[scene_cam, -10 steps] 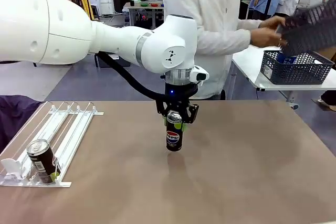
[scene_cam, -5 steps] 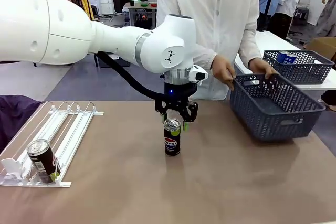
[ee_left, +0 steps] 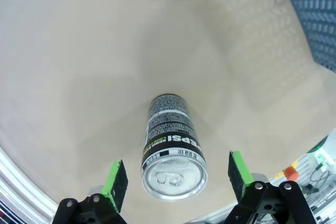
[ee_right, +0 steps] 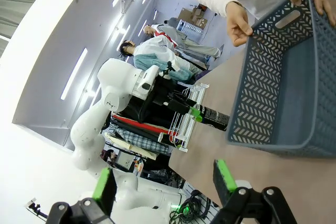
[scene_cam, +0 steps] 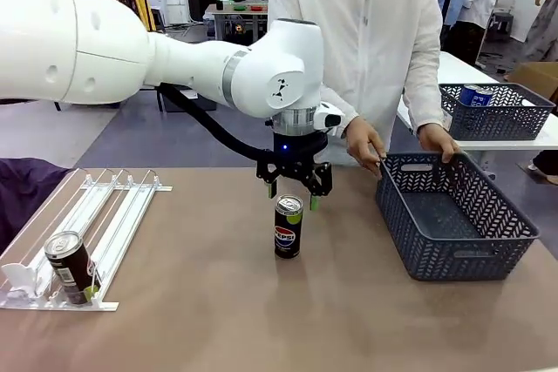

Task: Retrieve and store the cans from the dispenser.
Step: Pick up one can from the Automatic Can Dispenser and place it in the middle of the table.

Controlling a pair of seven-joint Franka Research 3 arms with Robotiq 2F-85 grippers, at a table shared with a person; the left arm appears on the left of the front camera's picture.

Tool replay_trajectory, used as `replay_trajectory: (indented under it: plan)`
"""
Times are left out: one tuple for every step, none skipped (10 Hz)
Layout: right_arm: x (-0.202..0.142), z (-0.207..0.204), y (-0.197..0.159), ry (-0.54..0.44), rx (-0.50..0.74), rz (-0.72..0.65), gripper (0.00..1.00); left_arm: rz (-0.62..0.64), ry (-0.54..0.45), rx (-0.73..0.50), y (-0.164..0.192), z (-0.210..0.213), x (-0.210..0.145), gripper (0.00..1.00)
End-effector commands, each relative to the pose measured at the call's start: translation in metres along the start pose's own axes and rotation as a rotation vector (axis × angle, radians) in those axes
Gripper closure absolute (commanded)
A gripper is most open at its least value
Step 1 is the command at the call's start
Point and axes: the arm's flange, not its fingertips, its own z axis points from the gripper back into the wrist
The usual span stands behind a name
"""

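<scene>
1. The black Pepsi drink can with a yellow-green band and a silver top (scene_cam: 289,226) stands upright in the middle of the brown table (scene_cam: 218,320). Its long axis is vertical, and it is directly under the left gripper (scene_cam: 293,199).
2. The jaws of this gripper are spread wide, with one green pad at each side of the can top. They do not touch it and hold nothing.
3. The dark grey perforated plastic basket (scene_cam: 453,254) stands to the right of the can, apart from it. The person's hands (scene_cam: 364,141) hold its far rim.
4. The right gripper (ee_right: 164,179) is also wide open and empty. We judge the left arm much nearer to the can.
5. A second dark can (scene_cam: 71,267) leans at the near end of the low white rail dispenser (scene_cam: 113,215), on the near left.
</scene>
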Motion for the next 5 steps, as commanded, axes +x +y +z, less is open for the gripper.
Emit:
replay_trajectory:
  plan:
    - [0.001,0.001,0.004,0.008,0.004,-0.002,0.0,-0.017,-0.042,-0.07,0.015,0.031,-0.035,0.0]
    - [0.001,0.001,0.004,0.008,0.004,-0.002,0.0,-0.039,-0.068,-0.082,0.026,0.056,-0.064,0.0]
    - [0.001,0.001,0.004,0.008,0.004,-0.002,0.0,-0.044,-0.118,-0.097,0.047,0.081,-0.101,0.0]
    - [0.001,0.001,0.004,0.008,0.004,-0.002,0.0,-0.003,-0.187,-0.162,0.09,0.107,-0.145,0.0]
    - [0.001,0.001,0.004,0.008,0.004,-0.002,0.0,0.105,-0.257,-0.231,0.141,0.127,-0.184,0.0]
